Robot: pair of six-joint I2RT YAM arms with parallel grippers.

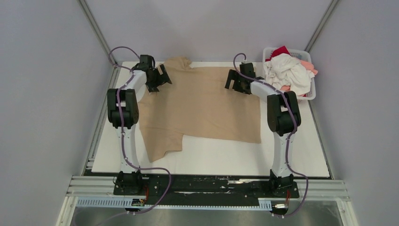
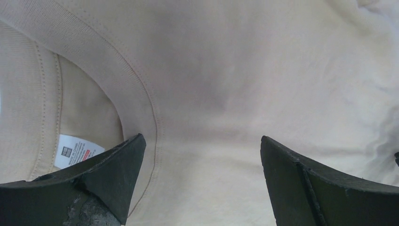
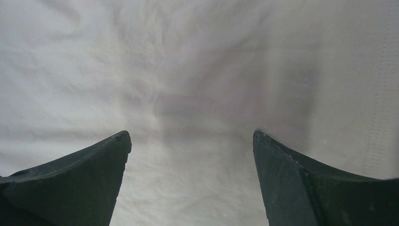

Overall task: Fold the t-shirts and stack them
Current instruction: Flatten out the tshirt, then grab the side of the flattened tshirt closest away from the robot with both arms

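The large tan-beige t-shirt (image 1: pixel 202 103) lies spread flat on the white table, one sleeve reaching toward the near left. My left gripper (image 1: pixel 162 77) is open just above the shirt's far left part. In the left wrist view its jaws (image 2: pixel 202 141) stand wide apart over the ribbed collar (image 2: pixel 136 94), beside the white neck label (image 2: pixel 75 150). My right gripper (image 1: pixel 233 80) is open above the shirt's far right part. In the right wrist view (image 3: pixel 192 136) it hovers over flat cloth near a stitched hem (image 3: pixel 381 94). Neither holds anything.
A white plastic lattice basket (image 1: pixel 312 89) stands at the back right corner. It holds a crumpled white shirt (image 1: pixel 287 70), a coral-pink one (image 1: pixel 308 66) and a red one (image 1: pixel 281 51). Bare white table (image 1: pixel 235 160) shows in front of the tan shirt.
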